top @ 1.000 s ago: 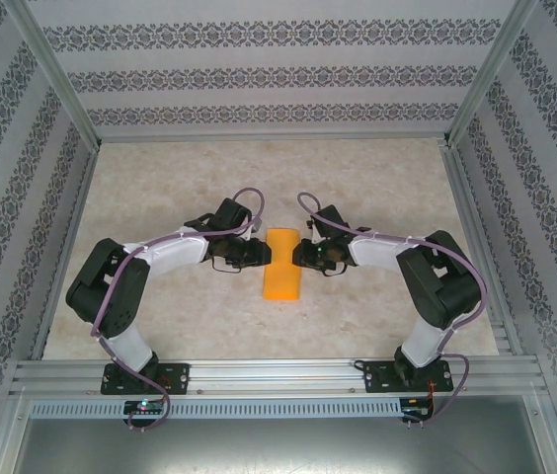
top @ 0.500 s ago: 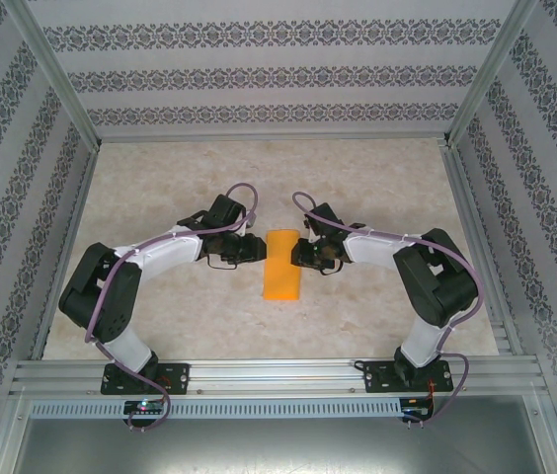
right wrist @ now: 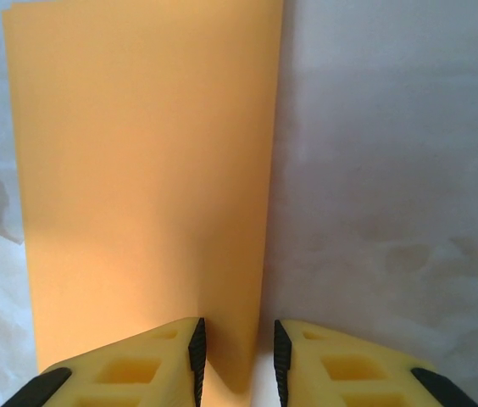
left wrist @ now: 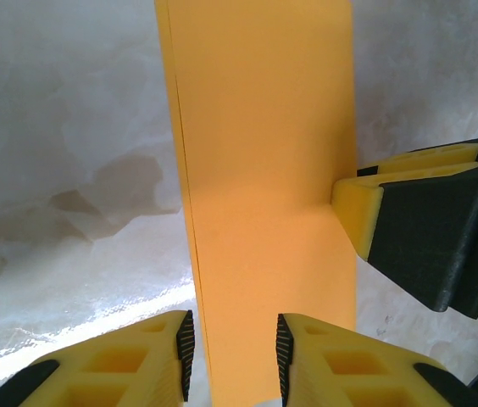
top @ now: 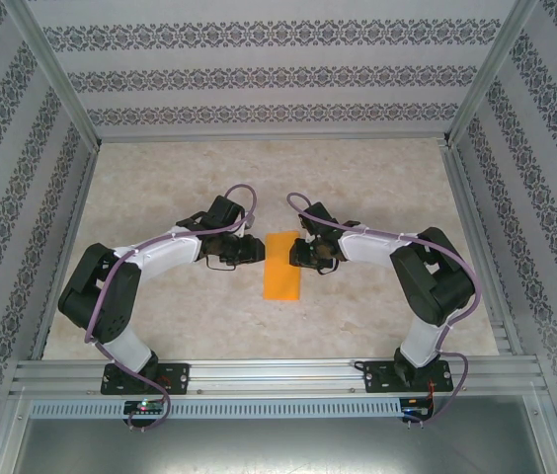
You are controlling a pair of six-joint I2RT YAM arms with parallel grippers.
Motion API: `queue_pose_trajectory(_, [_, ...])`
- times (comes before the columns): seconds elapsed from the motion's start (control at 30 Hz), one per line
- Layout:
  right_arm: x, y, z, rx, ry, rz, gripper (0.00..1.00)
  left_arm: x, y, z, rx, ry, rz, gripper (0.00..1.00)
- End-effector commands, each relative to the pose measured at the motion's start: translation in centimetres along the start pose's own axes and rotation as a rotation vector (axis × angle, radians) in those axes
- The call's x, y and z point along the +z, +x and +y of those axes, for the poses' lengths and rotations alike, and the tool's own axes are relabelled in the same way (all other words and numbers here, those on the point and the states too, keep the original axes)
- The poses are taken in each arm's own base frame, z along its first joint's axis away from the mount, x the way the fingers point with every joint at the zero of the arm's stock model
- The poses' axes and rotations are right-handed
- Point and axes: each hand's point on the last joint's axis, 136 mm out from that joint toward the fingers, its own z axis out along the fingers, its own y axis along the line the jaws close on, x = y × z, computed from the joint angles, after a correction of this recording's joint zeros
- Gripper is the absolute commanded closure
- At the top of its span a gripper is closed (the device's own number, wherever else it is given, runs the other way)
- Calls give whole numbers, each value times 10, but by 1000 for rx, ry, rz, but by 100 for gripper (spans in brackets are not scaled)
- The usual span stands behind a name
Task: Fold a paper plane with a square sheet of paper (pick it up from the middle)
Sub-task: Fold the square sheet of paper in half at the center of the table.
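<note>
The square sheet of paper (top: 280, 265) lies folded into a narrow bright orange strip on the table between the two arms. My left gripper (top: 259, 251) is at the strip's left long edge. In the left wrist view that gripper (left wrist: 232, 339) stands open, its yellow fingers (left wrist: 319, 356) astride the layered edge of the paper (left wrist: 264, 170) without pinching it. My right gripper (top: 296, 255) is at the opposite long edge. It is also open (right wrist: 237, 339) and straddles the paper's (right wrist: 146, 170) edge. One right finger (left wrist: 362, 208) touches the strip's far side.
The pale marbled tabletop (top: 160, 188) is enclosed by an aluminium frame (top: 269, 373) and patterned walls (top: 269, 74). Bare table lies behind and to both sides of the arms.
The left gripper has shifted slightly, and the right gripper has stayed against the strip. The paper looks flatter than a second ago.
</note>
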Motion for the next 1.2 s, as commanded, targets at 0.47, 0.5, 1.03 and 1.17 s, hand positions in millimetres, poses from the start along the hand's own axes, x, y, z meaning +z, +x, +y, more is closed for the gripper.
queue_pose_trajectory(0.47, [23, 11, 15, -30, -21, 41, 68, -5, 5, 6, -12, -2, -2, 65])
queue_pose_trajectory(0.5, [23, 11, 15, -30, -22, 41, 67, -5, 4, 5, -13, 0, -3, 65])
queue_pose_trajectory(1.03, [23, 13, 15, -62, -3, 56, 67, -1, 6, 4, -14, 15, 12, 65])
queue_pose_trajectory(1.17, [24, 13, 16, -72, 1, 61, 67, -1, 5, 3, -14, 19, 10, 65])
